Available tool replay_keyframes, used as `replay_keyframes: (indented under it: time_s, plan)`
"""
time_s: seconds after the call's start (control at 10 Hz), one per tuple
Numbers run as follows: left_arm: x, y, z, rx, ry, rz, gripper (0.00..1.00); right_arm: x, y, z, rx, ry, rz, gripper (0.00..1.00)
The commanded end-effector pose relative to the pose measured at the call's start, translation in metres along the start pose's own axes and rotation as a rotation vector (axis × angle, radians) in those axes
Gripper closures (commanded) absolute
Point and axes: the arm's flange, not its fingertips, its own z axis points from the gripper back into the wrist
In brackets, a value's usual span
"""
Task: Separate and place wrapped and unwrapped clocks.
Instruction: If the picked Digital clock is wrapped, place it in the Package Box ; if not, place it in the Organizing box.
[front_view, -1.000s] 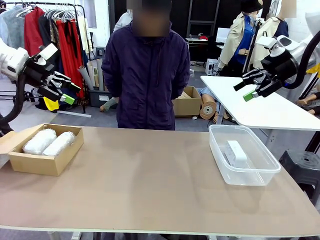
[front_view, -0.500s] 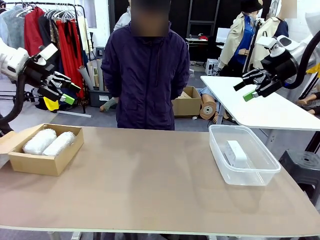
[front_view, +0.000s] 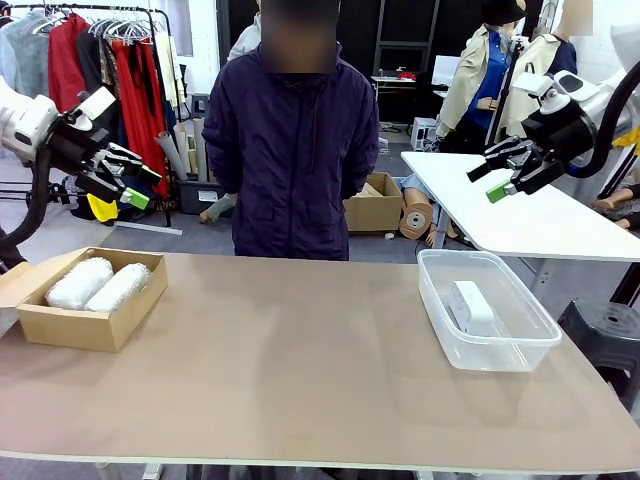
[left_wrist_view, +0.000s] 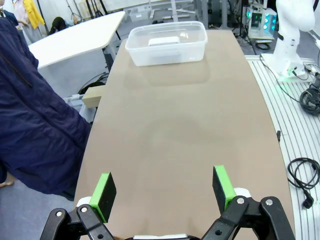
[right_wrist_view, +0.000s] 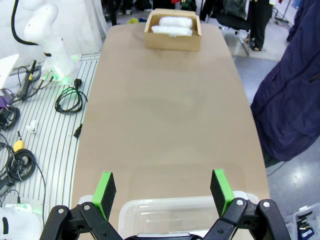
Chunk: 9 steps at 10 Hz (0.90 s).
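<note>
Basically sorted: wrapped clocks (front_view: 98, 284) in cardboard box (front_view: 75, 327), bare clock (front_view: 472, 305) in tub (front_view: 500, 352). Left gripper (front_view: 135, 185) & right gripper (front_view: 488, 182) fingers wide open, empty; risk: needless regrasp mixing them.

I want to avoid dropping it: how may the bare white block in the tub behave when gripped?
The block looks smooth and hard-edged, so probably stiff but slippery. It lies flat in the tub, unlikely to roll.

Bottom edge of the right wrist view cuts off the clear plastic tub (right_wrist_view: 170, 210), so its contents can't be made out there. In the front view, the cardboard box (front_view: 85, 325) wall hides the lower halves of the two wrapped clocks (front_view: 98, 284).
</note>
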Motion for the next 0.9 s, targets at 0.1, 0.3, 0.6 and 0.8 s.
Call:
replay_keyframes:
  time_s: [0.1,0.3,0.6,0.8]
  plan:
    - [-0.0004,0.0004,-0.0007,0.003,-0.007,-0.005,0.0,-0.0012,0.0043,-0.0013,0.001,0.005,0.012,0.0]
    - [-0.0004,0.0004,-0.0007,0.003,-0.007,-0.005,0.0,-0.0012,0.0043,-0.0013,0.001,0.005,0.012,0.0]
    - [-0.0004,0.0004,-0.0007,0.003,-0.007,-0.005,0.0,-0.0012,0.0043,-0.0013,0.001,0.005,0.012,0.0]
    - [-0.0004,0.0004,-0.0007,0.003,-0.007,-0.005,0.0,-0.0012,0.0043,-0.0013,0.001,0.005,0.012,0.0]
